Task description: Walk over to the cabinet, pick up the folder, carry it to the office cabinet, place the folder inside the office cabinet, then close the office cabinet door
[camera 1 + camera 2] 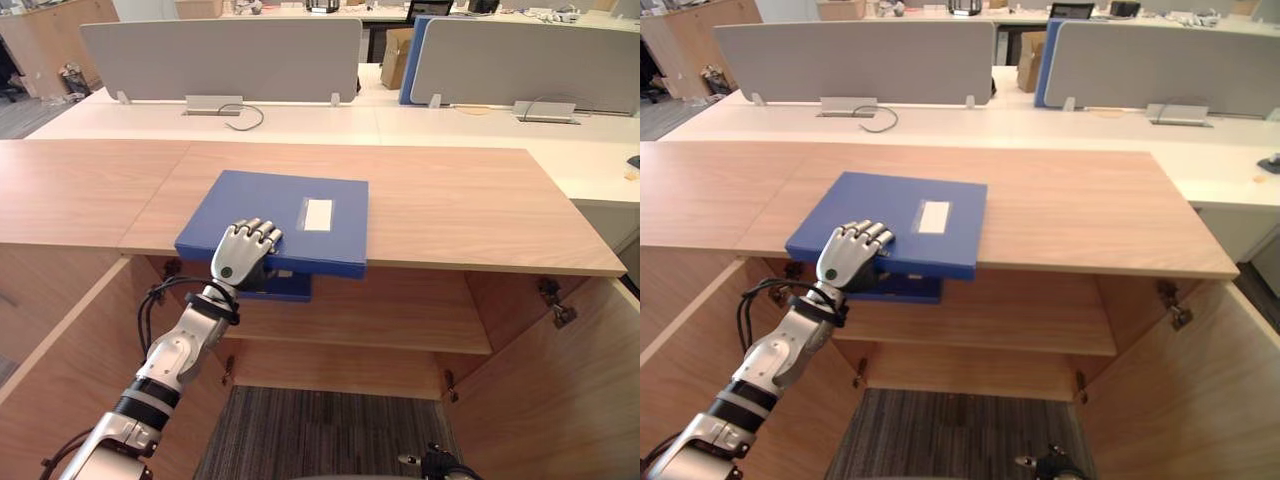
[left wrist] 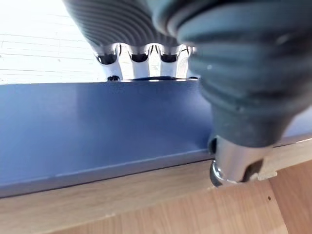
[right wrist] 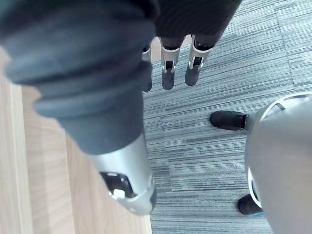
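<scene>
The blue folder (image 1: 280,222) lies flat at the front edge of the cabinet top (image 1: 450,200), sticking out a little. The left hand (image 1: 243,256) pinches its near edge, fingers (image 1: 258,233) curled on top. The right hand (image 3: 169,68) hangs open, much lower.

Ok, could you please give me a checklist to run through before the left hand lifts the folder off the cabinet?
1. Left hand on the blue folder: ok, fingers lie over its near edge and the thumb is below it.
2. Room under the folder for the thumb: ok, its near edge overhangs the wooden cabinet top.
3. Grip firm enough to lift: cannot tell.
4. Cabinet open: ok, the left door and right door are swung out and the shelf shows.
5. Right hand free: ok, its fingers are straight above the carpet and it holds nothing.
</scene>
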Robot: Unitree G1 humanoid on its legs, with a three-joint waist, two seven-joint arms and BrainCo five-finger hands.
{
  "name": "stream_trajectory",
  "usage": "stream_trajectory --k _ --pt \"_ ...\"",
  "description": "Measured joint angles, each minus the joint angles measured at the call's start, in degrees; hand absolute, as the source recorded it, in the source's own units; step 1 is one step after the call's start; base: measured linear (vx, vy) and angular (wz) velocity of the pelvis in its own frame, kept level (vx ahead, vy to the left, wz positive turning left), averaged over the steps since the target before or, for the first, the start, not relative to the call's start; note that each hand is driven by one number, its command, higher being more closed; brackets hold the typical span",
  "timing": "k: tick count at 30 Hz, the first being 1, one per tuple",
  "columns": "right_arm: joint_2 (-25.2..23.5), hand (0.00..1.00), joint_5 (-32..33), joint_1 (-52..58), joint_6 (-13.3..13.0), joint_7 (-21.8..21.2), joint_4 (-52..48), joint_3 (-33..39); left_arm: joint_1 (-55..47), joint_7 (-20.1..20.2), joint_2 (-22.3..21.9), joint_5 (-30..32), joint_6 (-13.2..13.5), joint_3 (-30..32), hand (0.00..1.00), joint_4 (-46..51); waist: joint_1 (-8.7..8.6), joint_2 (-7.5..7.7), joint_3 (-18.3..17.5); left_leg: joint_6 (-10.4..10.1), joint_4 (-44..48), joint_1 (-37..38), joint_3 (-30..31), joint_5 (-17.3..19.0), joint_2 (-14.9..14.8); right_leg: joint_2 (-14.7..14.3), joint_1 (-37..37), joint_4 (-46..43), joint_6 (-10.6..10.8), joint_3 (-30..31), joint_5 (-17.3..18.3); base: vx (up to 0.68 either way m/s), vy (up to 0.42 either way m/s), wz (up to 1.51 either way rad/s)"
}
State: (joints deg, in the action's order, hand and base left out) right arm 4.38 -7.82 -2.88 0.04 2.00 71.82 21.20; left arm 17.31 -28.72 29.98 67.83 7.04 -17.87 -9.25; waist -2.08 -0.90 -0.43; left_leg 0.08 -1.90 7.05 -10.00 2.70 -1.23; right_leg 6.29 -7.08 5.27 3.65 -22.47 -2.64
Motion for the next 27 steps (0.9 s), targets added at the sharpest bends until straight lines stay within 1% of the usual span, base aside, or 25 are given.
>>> stream_trajectory --k 6,11,13,16,18,19,21,23,27 --pt "0.0 0.00 0.0 0.0 0.0 0.0 0.0 -0.1 0.3 -0.1 0.1 0.2 -0.1 1.2 1.00 -0.3 -0.33 0.01 0.1 0.0 0.0 0.1 -0.2 0.0 0.0 0.0 0.0 0.0 0.0 0.2 0.0 0.00 0.000 0.00" --pt "0.0 0.00 -0.1 0.0 0.0 0.0 0.0 -0.1 -0.2 -0.1 -0.6 0.1 -1.1 3.6 1.00 0.2 -0.36 0.05 0.6 0.0 0.0 0.1 -0.2 0.0 0.0 0.0 0.0 0.0 0.0 0.3 0.0 0.00 0.000 0.00" --pt "0.0 0.00 -0.1 0.0 0.0 0.1 0.0 -0.1 -1.4 -0.1 -1.6 0.1 -1.8 5.2 1.00 3.0 -0.33 0.08 1.3 0.0 0.0 0.1 -0.2 0.0 0.0 0.0 0.0 0.0 0.0 0.3 0.0 0.00 0.000 0.00" --pt "0.0 0.00 -0.1 0.3 0.0 0.1 0.3 -0.5 -5.1 -0.2 -4.5 -0.7 -2.3 7.7 1.00 10.1 -0.22 0.13 1.9 0.0 0.0 0.0 -0.2 0.1 -0.1 0.0 0.0 0.0 0.0 0.3 0.0 0.00 0.000 0.00" --pt "0.0 0.00 -0.1 0.4 0.0 0.3 0.4 -0.6 -8.1 -0.7 -7.1 -3.6 -2.4 8.8 1.00 17.0 0.04 0.10 1.9 0.2 0.0 0.0 -0.1 0.2 0.0 0.0 0.0 0.0 0.0 0.3 0.0 0.00 0.000 0.00" --pt "-0.1 0.00 -0.1 0.5 -0.1 0.4 0.6 -0.9 -8.7 -0.9 -7.8 -4.6 -2.4 8.9 1.00 18.8 0.29 0.15 1.8 0.2 0.2 -0.2 0.0 0.1 0.0 0.2 0.0 0.0 0.0 0.5 0.0 0.00 0.000 0.00" --pt "0.0 0.00 -0.1 0.4 -0.1 0.5 2.3 -1.0 -9.9 -1.3 -10.8 -7.2 -2.2 9.0 1.00 25.1 1.72 0.14 1.9 0.3 1.2 -1.4 1.5 0.1 0.1 0.6 0.6 -0.1 0.3 0.6 -0.2 0.00 0.000 0.00" --pt "-0.3 0.00 -0.1 0.3 -0.1 0.5 2.7 -1.0 -10.6 -1.5 -12.0 -8.9 -2.2 9.6 1.00 28.4 2.42 0.10 1.8 0.7 1.4 -1.7 2.0 -0.2 0.4 0.8 0.6 -0.4 0.3 0.7 -0.2 -0.04 -0.018 0.04" --pt "-0.3 0.00 -0.1 0.4 -0.2 0.5 3.7 -0.5 -12.1 -3.5 -12.7 -10.6 -2.6 12.0 1.00 33.9 3.42 0.05 1.8 0.8 2.1 -2.1 2.7 -0.4 0.7 1.1 0.5 -0.4 0.3 0.7 -0.2 -0.08 -0.006 0.05"
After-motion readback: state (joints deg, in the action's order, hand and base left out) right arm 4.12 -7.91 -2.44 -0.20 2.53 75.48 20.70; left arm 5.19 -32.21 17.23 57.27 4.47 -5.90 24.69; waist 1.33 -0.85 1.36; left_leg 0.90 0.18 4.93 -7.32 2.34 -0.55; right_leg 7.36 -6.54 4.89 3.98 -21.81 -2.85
